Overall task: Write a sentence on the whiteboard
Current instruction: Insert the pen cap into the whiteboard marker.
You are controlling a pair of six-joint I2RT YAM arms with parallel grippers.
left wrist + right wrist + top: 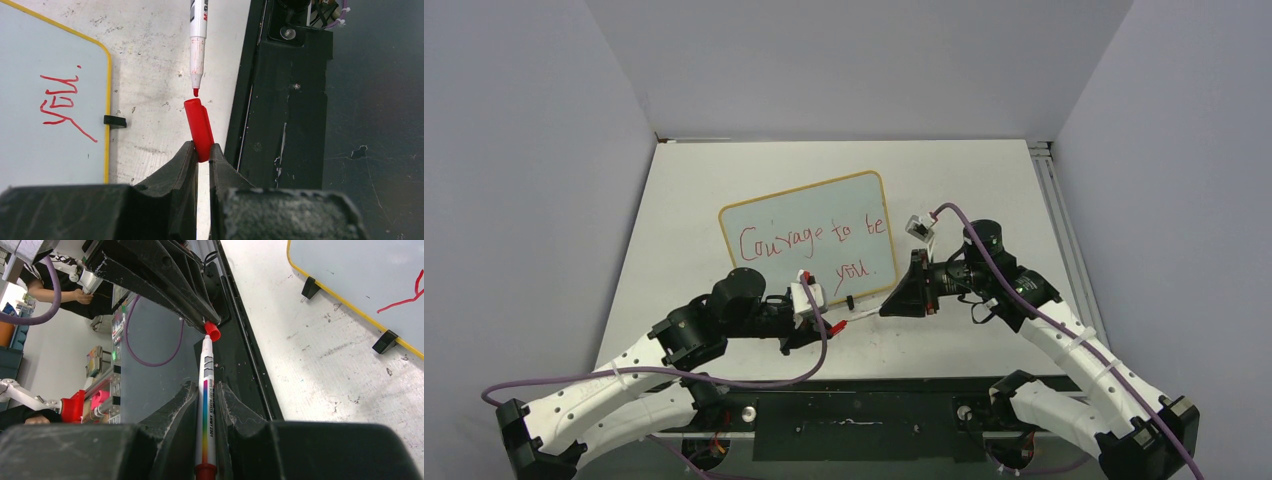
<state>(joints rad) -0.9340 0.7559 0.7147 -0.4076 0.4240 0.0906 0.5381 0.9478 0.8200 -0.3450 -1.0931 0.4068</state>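
Note:
The whiteboard [769, 222], yellow-framed, lies tilted at mid-table with the sentence [814, 238] "Courage to be you" in red. Its corner with "you" [60, 102] shows in the left wrist view, and an edge of the whiteboard [360, 270] in the right wrist view. My left gripper [202, 150] is shut on a red cap [199, 127]. My right gripper [206, 387] is shut on the white marker [206, 405]. The marker's red tip [195, 92] points at the cap's mouth, a small gap apart. In the top view both grippers [832, 325] [886, 308] meet just below the board's lower right corner.
Black clip feet [384, 341] [310, 287] stick out from the board's edge. The black base plate [285, 100] runs along the table's near edge beside the grippers. Purple cables [824, 350] loop over both arms. A metal rail [1059, 220] lines the right side.

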